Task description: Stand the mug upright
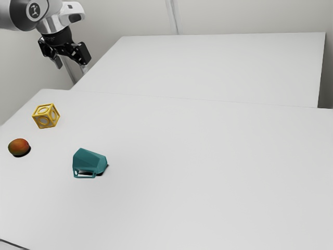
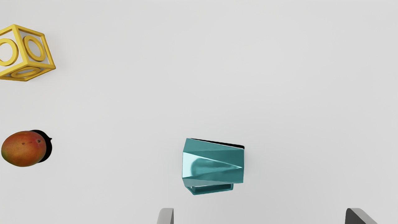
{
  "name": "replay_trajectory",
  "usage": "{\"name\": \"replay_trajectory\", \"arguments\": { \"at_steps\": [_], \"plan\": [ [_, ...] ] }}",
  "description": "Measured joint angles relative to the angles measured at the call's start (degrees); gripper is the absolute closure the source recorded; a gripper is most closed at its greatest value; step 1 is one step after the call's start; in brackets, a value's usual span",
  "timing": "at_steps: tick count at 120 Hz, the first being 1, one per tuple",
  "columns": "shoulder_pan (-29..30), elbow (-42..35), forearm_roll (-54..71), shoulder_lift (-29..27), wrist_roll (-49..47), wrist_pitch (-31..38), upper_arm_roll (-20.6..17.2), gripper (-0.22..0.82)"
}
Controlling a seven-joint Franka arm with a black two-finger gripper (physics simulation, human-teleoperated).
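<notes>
Gripper [image 1: 72,63] up in air, fingers spread. Teal mug [image 1: 89,160] on its side, in from table [image 1: 208,182] edge at ext. view's left; mango [image 1: 19,146] nearer it, yellow block [image 1: 46,115] nr that edge's far corner.

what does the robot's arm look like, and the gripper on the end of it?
The arm is white and grey with smooth, rounded casings, and it has a round dark badge with a pale emblem. The gripper is black, with two fingers, their tips grey in the wrist view.
</notes>
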Motion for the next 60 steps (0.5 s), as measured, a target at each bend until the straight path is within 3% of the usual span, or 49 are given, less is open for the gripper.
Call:
{"name": "replay_trajectory", "arguments": {
  "at_steps": [32,60],
  "plan": [
    [1.4,-2.0,0.0,0.1,1.0,1.1,0.0,0.00],
    [10.1,-5.4,-9.7,0.9,1.8,1.1,0.1,0.00]
  ]
}}
